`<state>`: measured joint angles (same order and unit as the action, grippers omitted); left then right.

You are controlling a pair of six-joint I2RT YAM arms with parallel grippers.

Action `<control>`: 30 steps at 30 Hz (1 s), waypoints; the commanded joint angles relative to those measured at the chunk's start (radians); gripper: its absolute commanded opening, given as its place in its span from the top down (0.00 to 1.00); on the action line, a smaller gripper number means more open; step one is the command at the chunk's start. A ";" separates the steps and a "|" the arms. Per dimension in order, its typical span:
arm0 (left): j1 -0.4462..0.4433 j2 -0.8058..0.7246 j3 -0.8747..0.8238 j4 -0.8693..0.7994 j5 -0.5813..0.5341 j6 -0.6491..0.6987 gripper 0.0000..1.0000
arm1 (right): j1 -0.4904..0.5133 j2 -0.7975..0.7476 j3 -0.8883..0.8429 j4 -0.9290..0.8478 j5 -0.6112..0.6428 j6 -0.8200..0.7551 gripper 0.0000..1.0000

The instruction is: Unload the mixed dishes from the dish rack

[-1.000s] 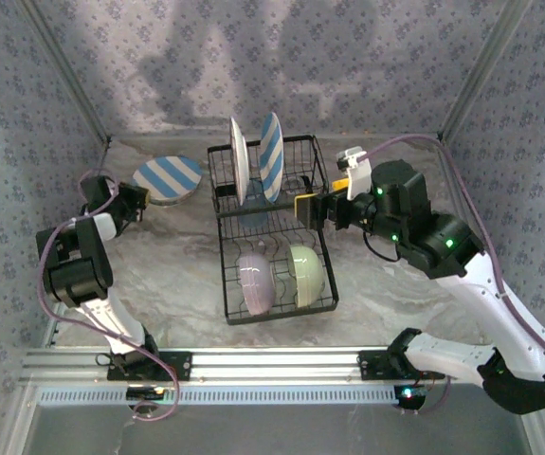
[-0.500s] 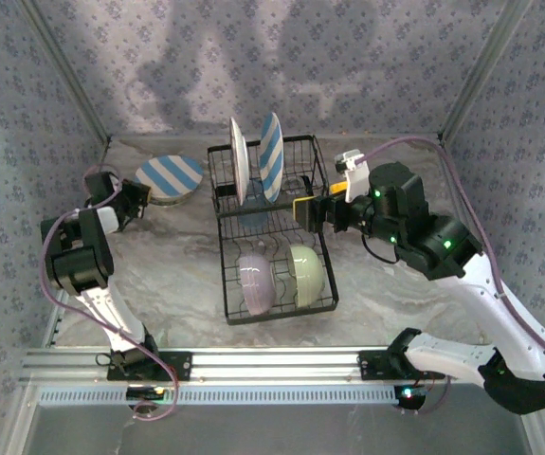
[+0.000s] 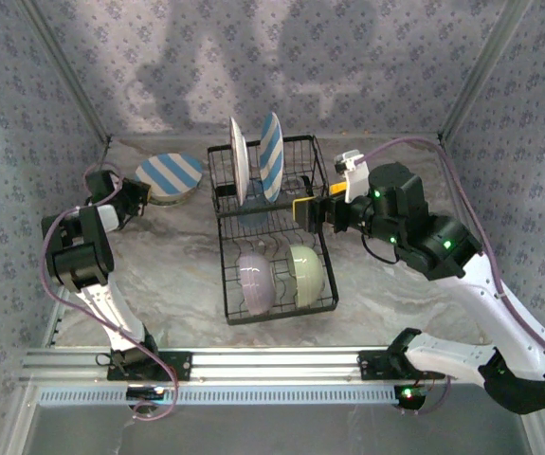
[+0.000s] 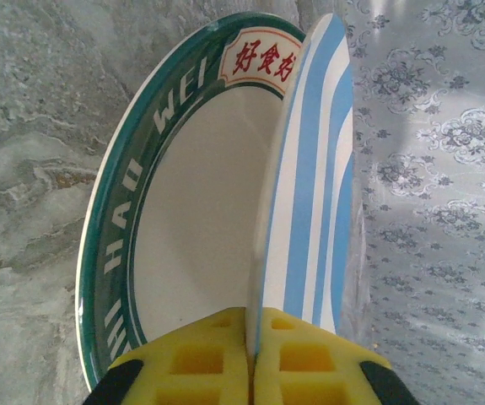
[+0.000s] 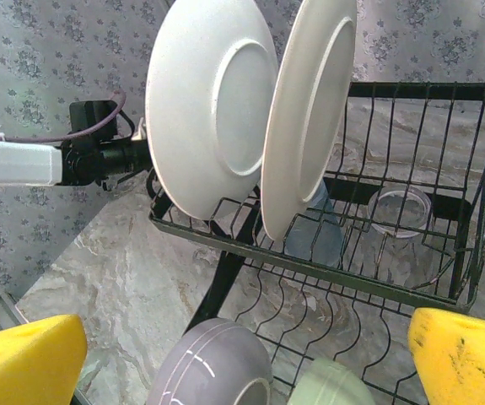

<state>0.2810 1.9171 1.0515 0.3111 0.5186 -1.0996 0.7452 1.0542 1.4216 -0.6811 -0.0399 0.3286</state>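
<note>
My left gripper [image 3: 136, 202] is shut on the near rim of a blue-and-white striped plate [image 3: 170, 176] at the back left of the table. In the left wrist view the yellow fingers [image 4: 301, 359] pinch that striped plate [image 4: 314, 194], which is tilted above a green-rimmed plate [image 4: 191, 219]. The black dish rack [image 3: 227, 284] holds a white plate [image 3: 239, 161], a second striped plate [image 3: 270, 156], a blue cup [image 5: 314, 232], a lavender bowl [image 3: 256, 282] and a pale green bowl [image 3: 305, 273]. My right gripper [image 3: 308, 210] is open at the rack's right side, holding nothing.
A clear cup [image 5: 398, 211] sits in the rack's raised back section. Patterned walls close in the table at the back and on both sides. An aluminium rail [image 3: 272, 365] runs along the near edge. Bare marble-patterned tabletop [image 3: 168, 265] lies left of the rack.
The left arm and its striped plate have shifted slightly towards the back right. The right gripper has edged a little to the left at the rack and stays open.
</note>
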 commanded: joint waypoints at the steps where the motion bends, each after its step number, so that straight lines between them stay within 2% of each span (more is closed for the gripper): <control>1: -0.004 0.015 0.021 0.001 0.001 0.020 0.92 | 0.009 -0.011 0.001 -0.014 0.011 0.013 0.00; 9: -0.002 0.018 0.007 0.011 0.005 0.013 0.77 | 0.023 -0.016 -0.025 0.016 -0.033 0.011 0.00; 17: -0.003 0.016 -0.016 0.029 0.004 0.001 0.67 | 0.029 -0.002 -0.032 0.036 -0.154 0.008 0.00; 30: -0.001 -0.026 -0.021 0.000 -0.003 0.009 0.41 | 0.050 0.010 -0.026 0.005 -0.134 0.008 0.00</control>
<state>0.2810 1.9205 1.0374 0.3145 0.5186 -1.1000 0.7876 1.0618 1.3911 -0.6632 -0.1768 0.3286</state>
